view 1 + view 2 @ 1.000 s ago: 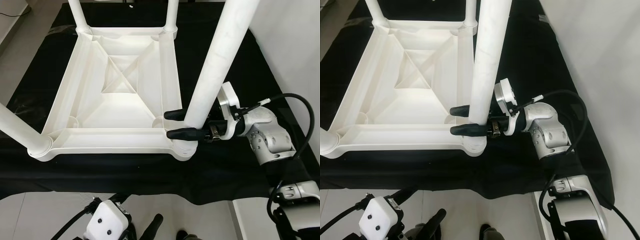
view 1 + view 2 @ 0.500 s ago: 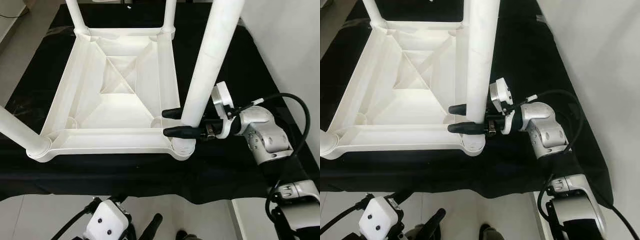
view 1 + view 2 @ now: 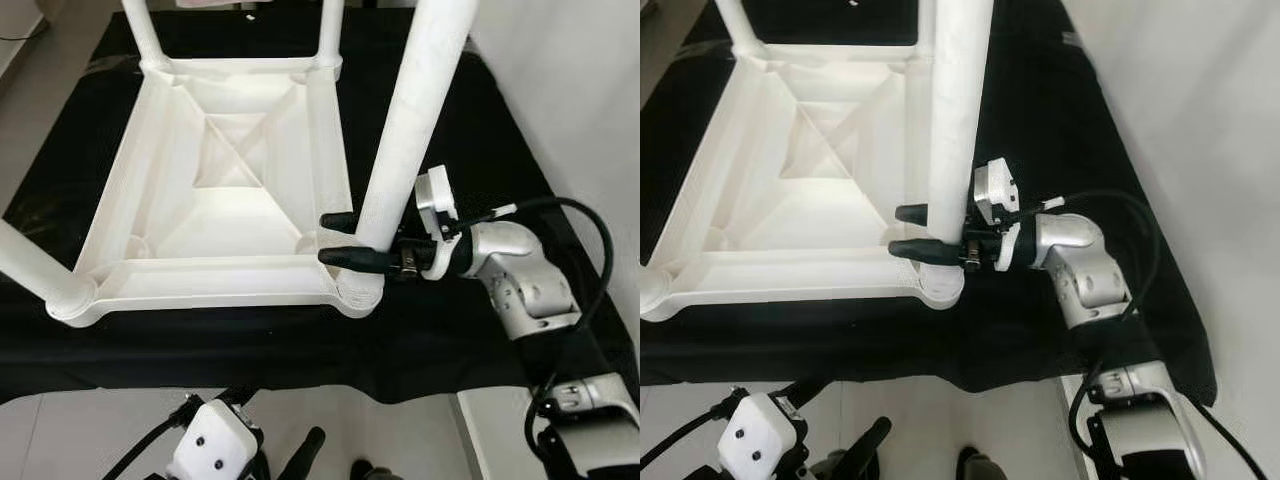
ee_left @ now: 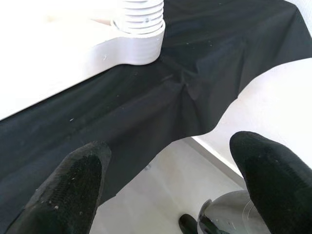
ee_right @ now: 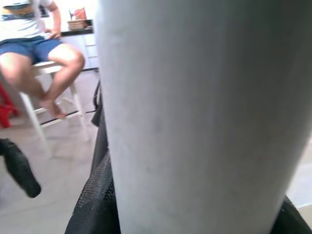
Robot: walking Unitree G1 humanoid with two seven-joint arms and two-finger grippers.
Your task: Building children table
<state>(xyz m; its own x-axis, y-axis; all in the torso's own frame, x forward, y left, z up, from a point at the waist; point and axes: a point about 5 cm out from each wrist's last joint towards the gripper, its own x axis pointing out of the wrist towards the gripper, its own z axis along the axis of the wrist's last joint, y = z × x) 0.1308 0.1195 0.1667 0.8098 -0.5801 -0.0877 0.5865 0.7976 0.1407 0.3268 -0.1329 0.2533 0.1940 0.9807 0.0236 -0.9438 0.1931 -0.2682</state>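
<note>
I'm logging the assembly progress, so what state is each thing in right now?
Table top: upside down on the black cloth, underside ribs showing.
Near-right leg: upright over its corner socket, gripped low down.
Near-left leg: seated in its corner.
Two far legs: standing in the far corners.
Right gripper: shut on the near-right leg.
Left gripper: open, holding nothing, low by the cloth's edge.

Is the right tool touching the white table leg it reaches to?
Touching. In the left eye view the right tool has one black finger on each side of the table leg, both pressed against it.
</note>
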